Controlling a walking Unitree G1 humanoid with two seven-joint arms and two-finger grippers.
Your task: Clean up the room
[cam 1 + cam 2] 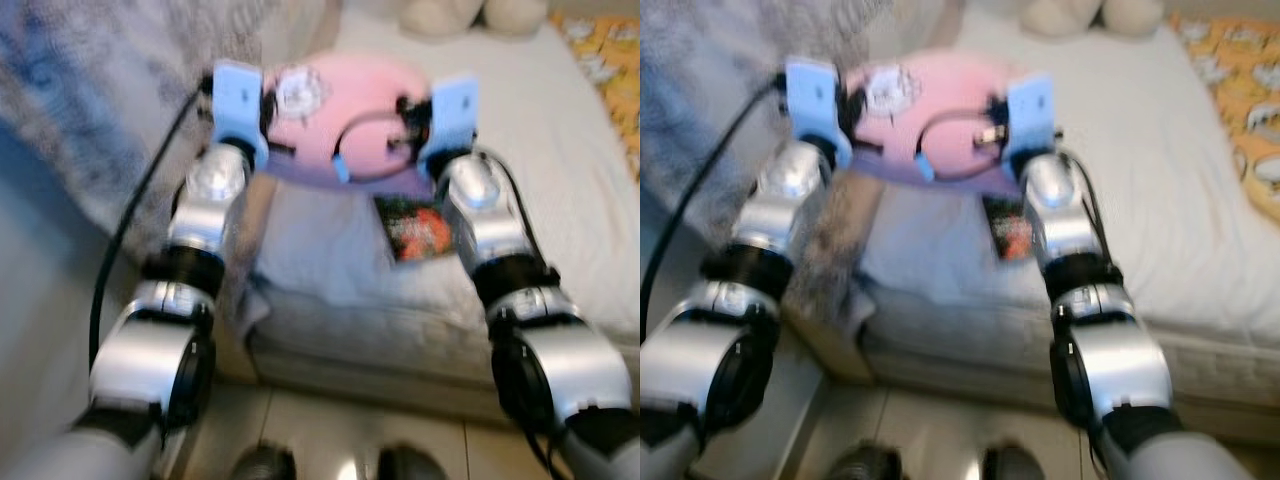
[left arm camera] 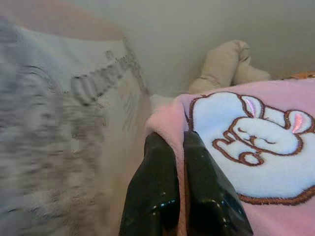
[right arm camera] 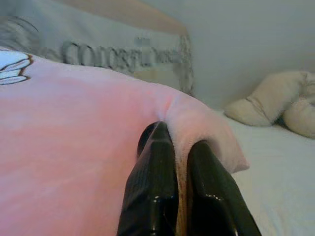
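Note:
A pink cushion (image 1: 345, 115) with a white rabbit patch (image 2: 256, 130) hangs in the air over the near corner of the white bed (image 1: 540, 130), held by both arms. My left gripper (image 2: 179, 142) is shut on the cushion's left edge, pinching the pink fabric between its fingers. My right gripper (image 3: 178, 137) is shut on the cushion's right corner in the same way. Both wrists, with their blue camera mounts, flank the cushion in the head views.
A grey patterned blanket (image 1: 90, 110) lies heaped at the left. A small dark book with a red picture on its cover rests on the bed below the cushion. A beige plush toy (image 1: 470, 15) sits at the bed's far end. An orange patterned cover (image 1: 615, 70) lies far right.

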